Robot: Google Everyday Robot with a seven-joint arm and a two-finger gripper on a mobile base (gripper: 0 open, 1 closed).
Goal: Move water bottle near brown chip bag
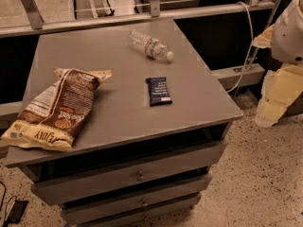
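Though the water bottle and brown chip bag lie well apart on the desk, the tool is open and empty at the far right.

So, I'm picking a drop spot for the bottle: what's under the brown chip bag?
Only the grey tabletop shows under the brown chip bag; whatever it covers is hidden. The gripper is partly in view, far right.

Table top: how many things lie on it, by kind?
Water bottle: 1
Brown chip bag: 1
Dark blue bar wrapper: 1
Total: 3
The robot's hand is partly in view, open, far right.
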